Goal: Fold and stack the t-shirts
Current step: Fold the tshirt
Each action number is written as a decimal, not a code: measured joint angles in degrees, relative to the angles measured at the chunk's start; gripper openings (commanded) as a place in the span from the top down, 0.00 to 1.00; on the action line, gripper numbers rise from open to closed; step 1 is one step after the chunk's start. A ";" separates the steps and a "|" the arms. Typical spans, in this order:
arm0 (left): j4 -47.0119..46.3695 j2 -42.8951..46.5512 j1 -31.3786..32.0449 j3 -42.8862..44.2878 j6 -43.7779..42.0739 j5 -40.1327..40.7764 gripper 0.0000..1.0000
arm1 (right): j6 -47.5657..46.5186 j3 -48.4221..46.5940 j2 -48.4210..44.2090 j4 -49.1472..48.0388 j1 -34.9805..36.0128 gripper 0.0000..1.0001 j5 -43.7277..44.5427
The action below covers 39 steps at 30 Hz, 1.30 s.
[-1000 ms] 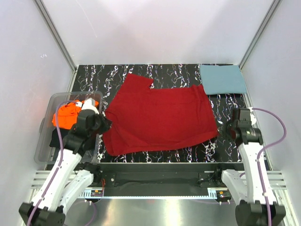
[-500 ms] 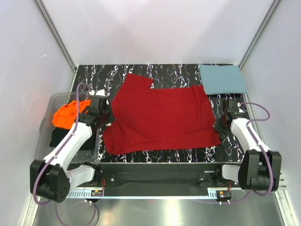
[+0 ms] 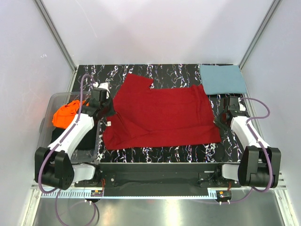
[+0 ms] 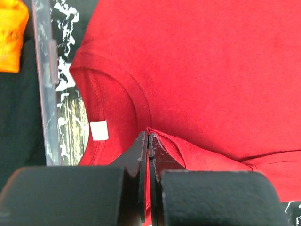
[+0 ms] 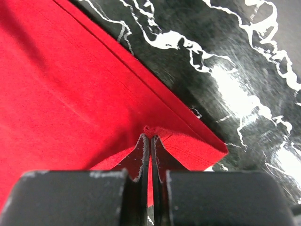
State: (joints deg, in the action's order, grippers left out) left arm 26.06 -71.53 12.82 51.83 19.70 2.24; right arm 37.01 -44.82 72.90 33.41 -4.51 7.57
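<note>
The red t-shirt [image 3: 160, 115] is lying spread across the middle of the black marbled table [image 3: 175, 71], with its collar toward the left arm. The left gripper [image 4: 148, 139] is pinching a small ridge of cloth just beside that collar, jaws pressed tight together on it; the right gripper [image 5: 151, 137] is clamping the hem corner at the shirt's opposite end in the same narrow pinch. The teal-blue t-shirt [image 3: 222, 78] is sitting folded just beyond the red shirt's far right corner; the orange t-shirt [image 3: 66, 114] is waiting in the clear bin [image 3: 55, 100] just off the red shirt's left edge.

Each grip is biting only a thin ridge of fabric, so a quick lift is risking one pinch slipping and the fold going skewed; unequal pulling is likely to drag the shirt sideways; the left pinch may be catching the top layer alone; a long sweep away from the arms is risking a nudge to the teal-blue shirt.
</note>
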 measured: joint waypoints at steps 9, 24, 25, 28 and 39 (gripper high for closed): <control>0.13 -4.44 -0.74 2.45 -1.73 0.55 1.00 | -1.51 -2.64 6.10 -2.47 0.00 1.00 -1.16; 0.85 -4.81 -2.82 2.51 0.13 2.34 1.00 | -2.73 -4.04 8.72 -2.80 -0.02 1.00 -0.52; 0.85 -4.83 -2.84 2.56 0.22 2.32 1.00 | -2.73 -4.04 8.76 -2.80 -0.02 1.00 -0.57; 1.03 -5.33 -2.89 3.04 0.26 2.32 1.00 | -2.71 -4.26 8.81 -2.78 -0.04 1.00 -0.57; 1.29 -8.20 -3.04 5.57 0.24 2.64 1.00 | -2.75 -7.48 12.90 -3.96 -0.04 1.00 -1.18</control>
State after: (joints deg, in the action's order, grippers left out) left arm 27.35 -79.72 9.78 57.41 19.94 4.89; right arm 34.26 -52.29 85.80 29.45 -4.56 6.39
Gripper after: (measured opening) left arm 0.012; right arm 0.019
